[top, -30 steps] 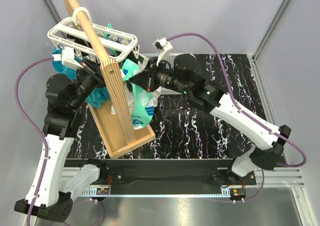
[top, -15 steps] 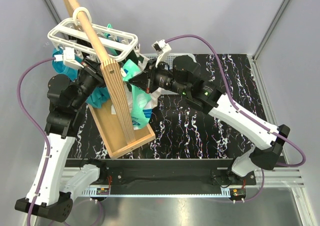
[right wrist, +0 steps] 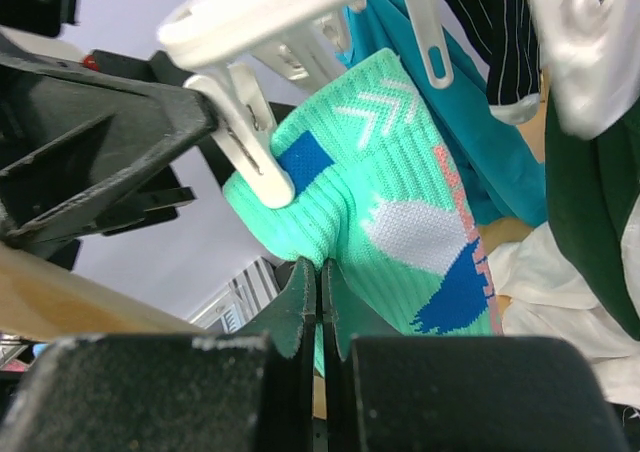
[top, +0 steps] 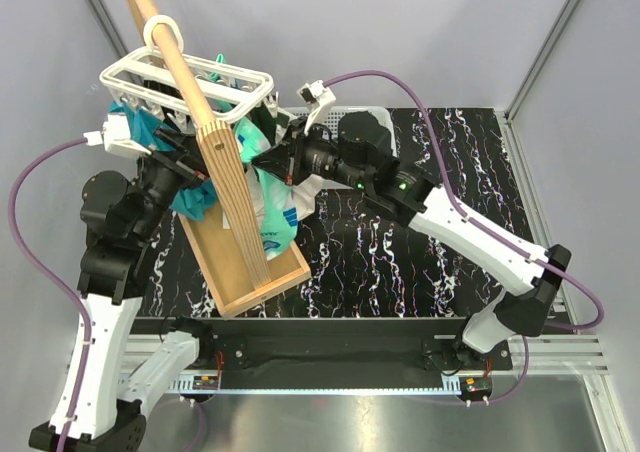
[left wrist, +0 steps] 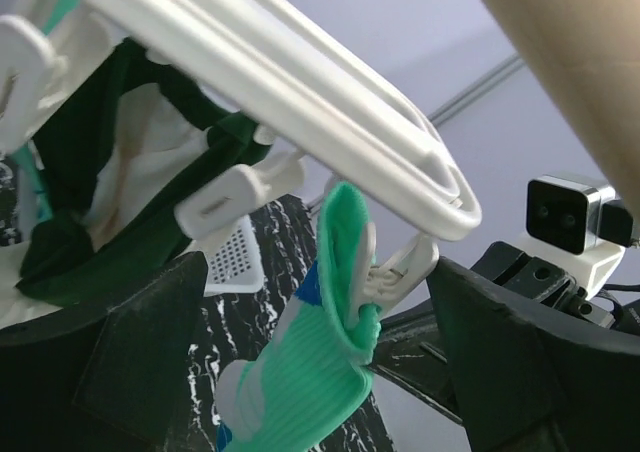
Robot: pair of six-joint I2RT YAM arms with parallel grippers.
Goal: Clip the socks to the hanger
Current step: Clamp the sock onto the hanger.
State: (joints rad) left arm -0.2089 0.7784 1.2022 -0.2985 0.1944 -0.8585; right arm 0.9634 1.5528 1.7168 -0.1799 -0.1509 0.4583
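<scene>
The left gripper (left wrist: 318,262) is wide open under the white hanger (left wrist: 200,57). The mint sock (right wrist: 400,202) hangs from 1 clip (right wrist: 245,142) at the hanger's right end. The right gripper (right wrist: 318,269) is shut on its edge. It should let go slowly so the clip keeps hold. Both wrist views show the clip from the side.

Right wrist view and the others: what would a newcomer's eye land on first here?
The bright mint green sock stands out first. Its cuff sits in a white clip under the hanger, and the right gripper is pinched shut on it just below the clip. In the top view, the hanger hangs from a slanted wooden pole at the table's far left, with teal cloth bunched below.
</scene>
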